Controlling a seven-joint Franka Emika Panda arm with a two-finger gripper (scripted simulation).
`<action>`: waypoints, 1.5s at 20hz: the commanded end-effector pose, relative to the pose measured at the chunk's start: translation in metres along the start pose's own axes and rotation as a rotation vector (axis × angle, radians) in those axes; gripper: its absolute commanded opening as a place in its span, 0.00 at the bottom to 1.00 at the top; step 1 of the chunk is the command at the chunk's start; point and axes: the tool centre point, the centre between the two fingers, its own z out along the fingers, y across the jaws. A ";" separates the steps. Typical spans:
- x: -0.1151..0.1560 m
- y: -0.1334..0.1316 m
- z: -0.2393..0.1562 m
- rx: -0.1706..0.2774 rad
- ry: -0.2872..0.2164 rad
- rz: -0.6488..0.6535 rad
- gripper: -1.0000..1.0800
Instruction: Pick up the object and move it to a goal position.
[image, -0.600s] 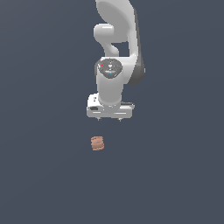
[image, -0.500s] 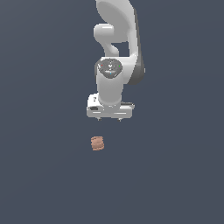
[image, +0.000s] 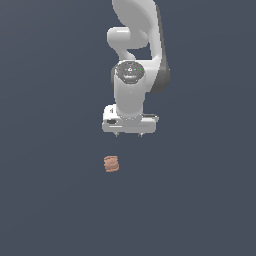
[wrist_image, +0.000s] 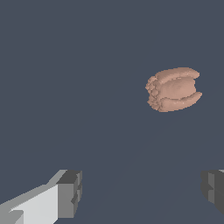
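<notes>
One white arm hangs over the plain dark counter (image: 55, 200), its single tool (image: 129, 135) pointing down with both fingers (wrist_image: 70, 192) spread wide and nothing between them. One object (image: 111, 163), a small reddish-brown ridged piece, lies on the counter below the tool and slightly toward the exterior view's left, clear of both fingertips

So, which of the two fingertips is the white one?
In the wrist view, the finger away from the object shows white; the other shows only grey.
</notes>
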 end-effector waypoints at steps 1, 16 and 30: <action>0.000 0.000 0.000 0.001 -0.001 0.001 0.96; 0.047 0.042 0.034 0.001 0.034 -0.097 0.96; 0.078 0.079 0.066 -0.001 0.062 -0.174 0.96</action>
